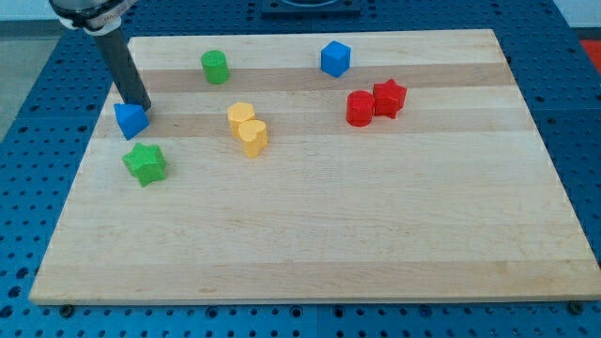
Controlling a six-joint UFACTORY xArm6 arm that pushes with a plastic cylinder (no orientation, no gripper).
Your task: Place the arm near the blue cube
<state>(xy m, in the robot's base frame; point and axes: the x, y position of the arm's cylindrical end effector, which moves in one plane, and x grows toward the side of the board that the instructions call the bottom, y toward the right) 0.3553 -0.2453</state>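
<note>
In the camera view, my tip (143, 106) rests on the wooden board (376, 244) at the upper right edge of the blue triangle (130, 120), touching it or just short of touching; the rod leans up and away toward the view's top left, which keeps its body clear of the triangle while only the end comes close. That triangle sits near the board's left edge. Just below it, slightly to the view's right, lies a green star-shaped block (145, 162). Up and to the right of the triangle stands a green cylinder (215, 67). Level with the triangle, toward the view's right, two yellow blocks (247, 128) touch each other. Far to the triangle's right a red cylinder (360, 108) and a red star-shaped block (389, 98) press together, and above them sits a second blue block (335, 58), the cube. I carry no jaws, only the rod, so nothing is grasped. I judge the approach not yet done, since tip and cube are far apart.
</note>
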